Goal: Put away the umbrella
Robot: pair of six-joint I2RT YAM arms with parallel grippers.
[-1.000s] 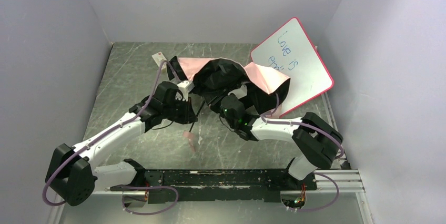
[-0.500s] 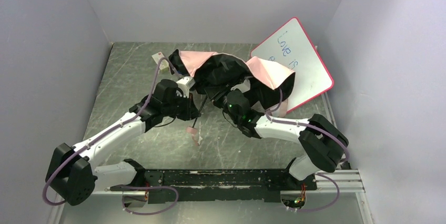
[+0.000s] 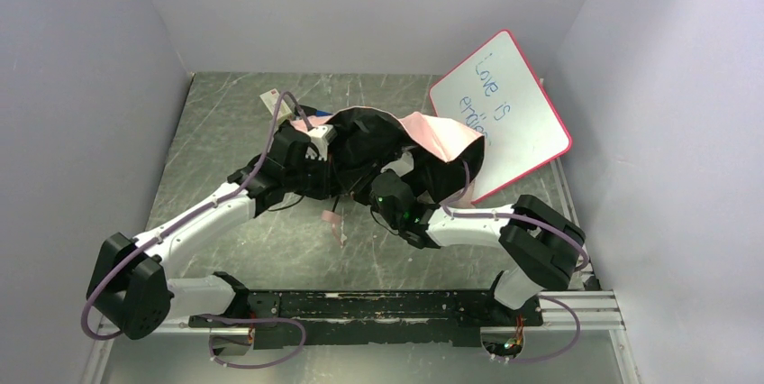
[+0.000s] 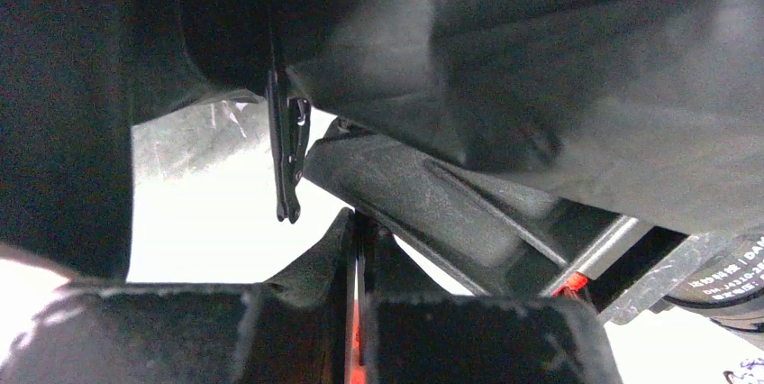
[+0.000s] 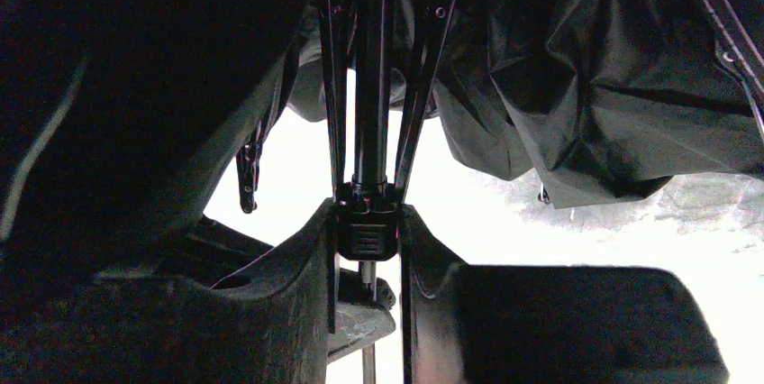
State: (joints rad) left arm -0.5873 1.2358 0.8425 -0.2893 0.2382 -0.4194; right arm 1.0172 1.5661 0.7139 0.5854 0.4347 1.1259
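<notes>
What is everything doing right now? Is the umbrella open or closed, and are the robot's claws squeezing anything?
umbrella: half folded, fabric loose and crumpled, not wrapped up yet.
left claw: shut; I cannot tell if anything thin is pinched inside.
right claw: shut on the umbrella, gripping its black slider.
whiteboard: propped up at a tilt by the right wall, blue writing on it.

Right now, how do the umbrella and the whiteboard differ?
The umbrella is limp, crumpled fabric, black and pale pink; the whiteboard is a rigid flat panel, white with blue writing. The right gripper clamps the umbrella; no gripper holds the whiteboard. Both show pink.
</notes>
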